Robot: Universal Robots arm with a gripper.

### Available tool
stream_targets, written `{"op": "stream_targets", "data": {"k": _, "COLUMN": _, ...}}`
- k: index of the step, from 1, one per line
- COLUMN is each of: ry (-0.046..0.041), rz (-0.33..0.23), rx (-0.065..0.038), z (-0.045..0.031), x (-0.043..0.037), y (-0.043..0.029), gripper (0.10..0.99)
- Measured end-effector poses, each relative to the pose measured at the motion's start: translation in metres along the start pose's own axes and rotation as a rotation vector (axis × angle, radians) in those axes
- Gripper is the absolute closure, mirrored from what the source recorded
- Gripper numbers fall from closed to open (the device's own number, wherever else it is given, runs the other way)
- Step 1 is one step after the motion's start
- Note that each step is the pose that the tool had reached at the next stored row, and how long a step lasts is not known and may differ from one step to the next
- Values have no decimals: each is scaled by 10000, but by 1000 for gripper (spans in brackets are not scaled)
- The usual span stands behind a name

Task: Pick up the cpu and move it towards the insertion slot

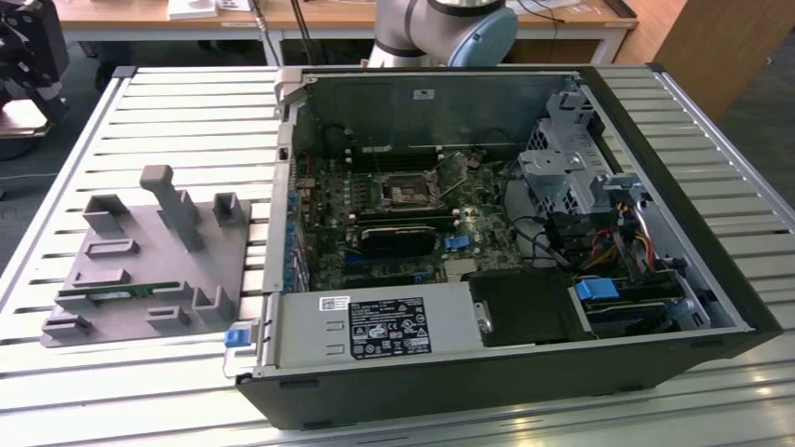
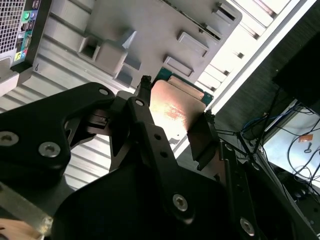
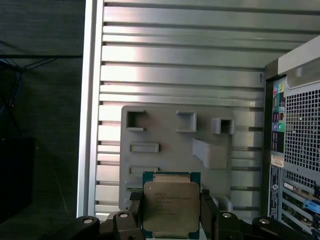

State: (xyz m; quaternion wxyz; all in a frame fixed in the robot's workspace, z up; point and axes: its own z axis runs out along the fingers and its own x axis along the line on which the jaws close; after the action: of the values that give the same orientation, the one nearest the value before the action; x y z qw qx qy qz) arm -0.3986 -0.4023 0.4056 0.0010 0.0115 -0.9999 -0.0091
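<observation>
The gripper (image 3: 170, 199) is clamped on the cpu (image 3: 171, 206), its two black fingers (image 3: 133, 210) pressing against opposite edges of the chip so that the silver-grey lid with its green rim sits squarely between them, face toward the camera in the first wrist view. In the second wrist view the same grasp shows from the other side: the cpu (image 2: 174, 111) is pinched at the very tips of the gripper (image 2: 176, 101), one finger (image 2: 146, 117) on one edge and the other on the far edge, and the chip's flat face catches a warm reflection. The cpu is lifted clear of the grey holder (image 3: 170, 137), which lies beyond it on the slatted metal desk (image 3: 175, 70); in both wrist views the chip overlaps the holder's near edge. The rear panel of the computer case (image 3: 300, 135) stands just beside the holder. In the exterior view the holder (image 1: 149, 265) lies on the desk (image 1: 186, 112) at the exterior view's left of the open computer case (image 1: 435, 396), with a thin green memory stick (image 1: 118, 292) resting in one of its recesses. The insertion slot (image 1: 408, 192), a square socket with a dark centre and a metal frame, sits on the motherboard (image 1: 333, 200) inside the case, well apart from the holder, and the base of the arm (image 1: 448, 28) rises behind the case
</observation>
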Motion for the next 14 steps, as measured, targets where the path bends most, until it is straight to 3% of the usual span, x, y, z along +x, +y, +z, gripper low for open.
{"op": "stream_targets", "data": {"k": 14, "ry": 0, "rz": 0, "rx": 1, "z": -1, "x": -186, "y": -4, "gripper": 545}}
